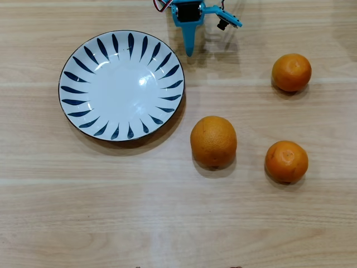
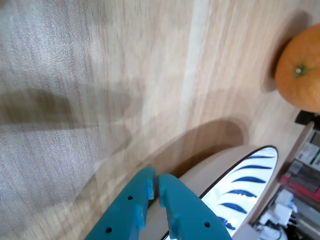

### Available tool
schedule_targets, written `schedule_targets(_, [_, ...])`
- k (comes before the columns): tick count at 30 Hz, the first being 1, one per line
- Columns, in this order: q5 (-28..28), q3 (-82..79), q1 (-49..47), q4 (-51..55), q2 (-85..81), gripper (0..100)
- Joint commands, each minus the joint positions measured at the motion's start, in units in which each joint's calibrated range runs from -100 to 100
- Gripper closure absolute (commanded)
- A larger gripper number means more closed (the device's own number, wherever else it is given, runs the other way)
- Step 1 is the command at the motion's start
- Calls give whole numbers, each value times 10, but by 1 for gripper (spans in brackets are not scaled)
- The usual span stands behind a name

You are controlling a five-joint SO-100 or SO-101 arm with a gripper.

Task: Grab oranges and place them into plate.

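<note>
Oranges, three, loose on the wooden table (image 1: 178, 223), none yet in the plate (image 1: 72, 89). In the overhead view I count one large orange (image 1: 213, 141) just off the plate's lower right rim, a small one (image 1: 286, 161) to its right, and another small one (image 1: 291, 72) further up the right side, well apart from the rest.

Handling, as I judge it: firm, round, dimpled skin that should give decent grip, moderately heavy for this arm. They will roll if nudged. I would take each across its widest middle, jaws straddling it from above; the large one may need the jaws nearly full open.

Plate: white with dark blue strokes, empty, left of centre in the overhead view.

Gripper (image 2: 154, 189): blue, fingers together with only a thin slit between them, holding nothing. It sits at the top edge overhead (image 1: 189, 47), beside the plate's upper right rim.

Views compared: overhead gives me all three fruits and the full layout. The wrist view shows only one orange (image 2: 300, 70), which one I cannot tell, plus a slice of the plate's rim (image 2: 250, 175), but it confirms the closed fingertips, which overhead leaves unclear.
</note>
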State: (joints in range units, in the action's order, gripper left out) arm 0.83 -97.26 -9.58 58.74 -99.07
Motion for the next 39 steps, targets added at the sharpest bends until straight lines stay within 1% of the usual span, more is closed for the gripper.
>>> schedule_targets(1, [2,-2,-6,-2,-6,98])
schedule_targets(18, [0,-1,-7,0,-6,98])
schedule_targets(20, [1,25,-11,5,-4,98])
schedule_targets(24, [1,132,-38,5,57,98])
schedule_targets(32, [2,415,-45,5,359,98])
schedule_targets(39, [8,600,-74,5,540,98])
